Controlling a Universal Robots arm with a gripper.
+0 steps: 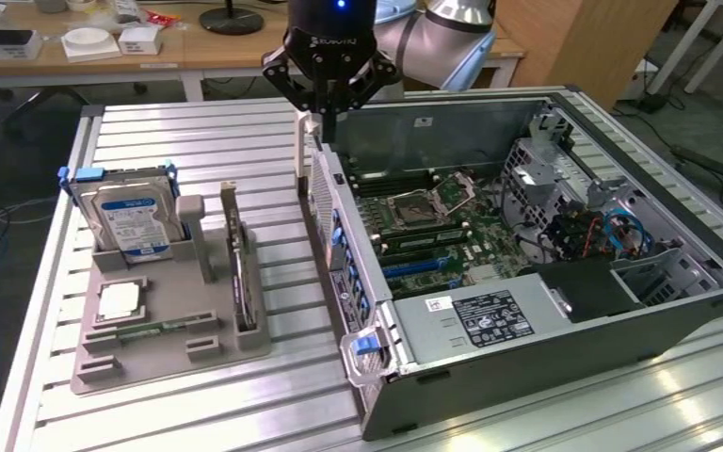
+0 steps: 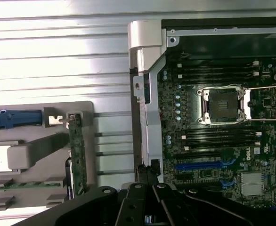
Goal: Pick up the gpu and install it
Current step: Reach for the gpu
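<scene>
Pickup stage: our gripper [image 1: 321, 122] hangs closed and empty, top centre; the gpu [image 1: 238, 254], centre-left, needs opened jaws aligned.

gpu [image 1: 241, 264] | thin dark card, silvery end bracket | standing on edge | slotted in grey holder [image 1: 148, 365]

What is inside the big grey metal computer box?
Inside the grey metal computer box sit a green circuit board with a square silver socket, blue cables, and a grey power box with a black label. Whatever lies under that power box is hidden.
</scene>
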